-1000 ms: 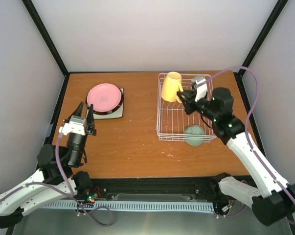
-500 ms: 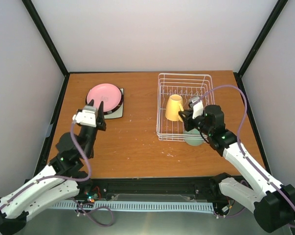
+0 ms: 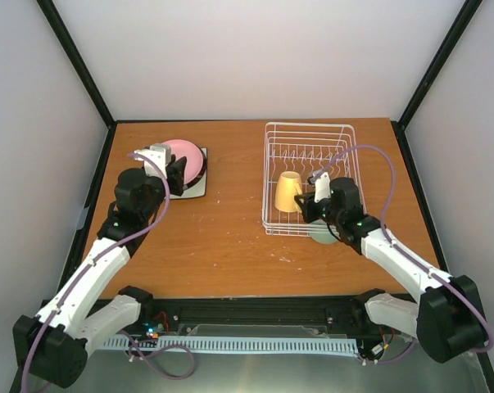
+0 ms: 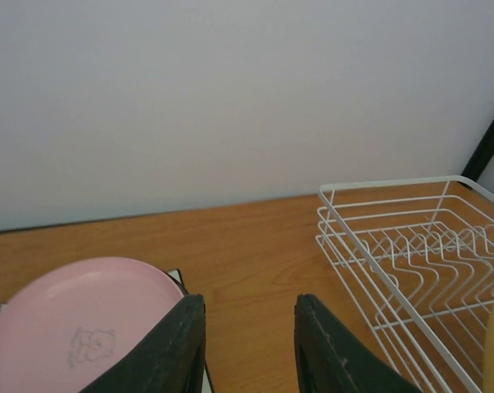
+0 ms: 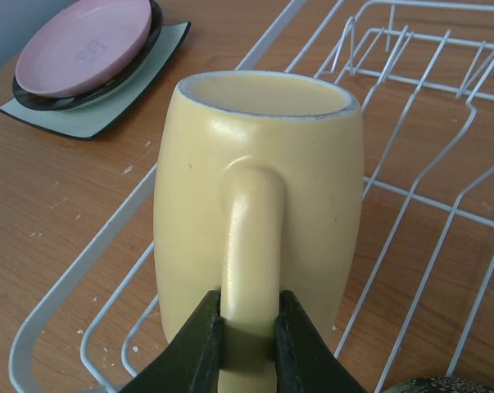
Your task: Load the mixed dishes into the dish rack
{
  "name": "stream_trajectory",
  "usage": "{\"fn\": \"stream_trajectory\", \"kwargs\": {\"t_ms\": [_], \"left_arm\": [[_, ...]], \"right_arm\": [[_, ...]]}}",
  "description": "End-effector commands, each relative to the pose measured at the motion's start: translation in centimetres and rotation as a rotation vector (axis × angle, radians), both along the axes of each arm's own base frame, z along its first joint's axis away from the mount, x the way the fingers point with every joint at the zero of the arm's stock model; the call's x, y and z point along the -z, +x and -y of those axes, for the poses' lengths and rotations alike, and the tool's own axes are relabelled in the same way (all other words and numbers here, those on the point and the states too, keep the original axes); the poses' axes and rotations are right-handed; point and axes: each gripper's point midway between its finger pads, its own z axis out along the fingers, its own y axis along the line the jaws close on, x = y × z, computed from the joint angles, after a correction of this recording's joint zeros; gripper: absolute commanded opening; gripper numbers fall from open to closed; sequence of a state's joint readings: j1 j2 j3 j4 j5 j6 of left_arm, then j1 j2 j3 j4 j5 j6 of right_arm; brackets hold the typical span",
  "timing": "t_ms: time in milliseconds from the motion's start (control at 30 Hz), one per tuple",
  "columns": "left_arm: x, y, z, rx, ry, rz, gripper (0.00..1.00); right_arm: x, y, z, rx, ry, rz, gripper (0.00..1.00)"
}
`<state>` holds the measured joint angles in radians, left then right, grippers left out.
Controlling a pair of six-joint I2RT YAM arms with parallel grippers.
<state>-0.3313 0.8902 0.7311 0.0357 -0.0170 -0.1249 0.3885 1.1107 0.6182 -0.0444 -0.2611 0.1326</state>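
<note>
Mug (image 5: 263, 180), pale yellow matte ceramic, hangs inside the white wire dish rack (image 3: 309, 124) near its left wall. Its mouth is uppermost and its long axis close to upright, and its looped handle faces the right gripper (image 5: 248, 315), whose black fingers pinch the handle's lower end. The barrel-shaped wall ends in a greyish rim. Across the wooden table (image 3: 222, 229), the left gripper (image 4: 248, 327) hovers with jaws parted and empty over a smooth pink round plate (image 4: 74, 319), which is stacked on a black-rimmed round plate (image 5: 152, 49) and a pale square plate (image 5: 91, 119).
</note>
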Motion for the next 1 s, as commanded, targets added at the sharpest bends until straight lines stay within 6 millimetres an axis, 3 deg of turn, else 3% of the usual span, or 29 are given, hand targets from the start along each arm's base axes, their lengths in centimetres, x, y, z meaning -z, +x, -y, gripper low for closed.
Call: {"fn": "stream_trajectory", "kwargs": {"t_ms": [0, 567, 967], "left_arm": [[-0.7, 0.4, 1.3, 0.123, -0.107, -0.036, 0.30], [1.4, 3.2, 0.9, 0.117, -0.096, -0.077, 0.31], [2.0, 4.3, 0.4, 0.102, -0.052, -0.085, 0.31]], "right_arm": [[-2.3, 1.4, -0.9, -0.008, 0.050, 0.099, 0.03], [3.5, 3.2, -2.1, -0.035, -0.009, -0.034, 0.03], [6.2, 2.0, -2.2, -0.066, -0.084, -0.157, 0.07]]}}
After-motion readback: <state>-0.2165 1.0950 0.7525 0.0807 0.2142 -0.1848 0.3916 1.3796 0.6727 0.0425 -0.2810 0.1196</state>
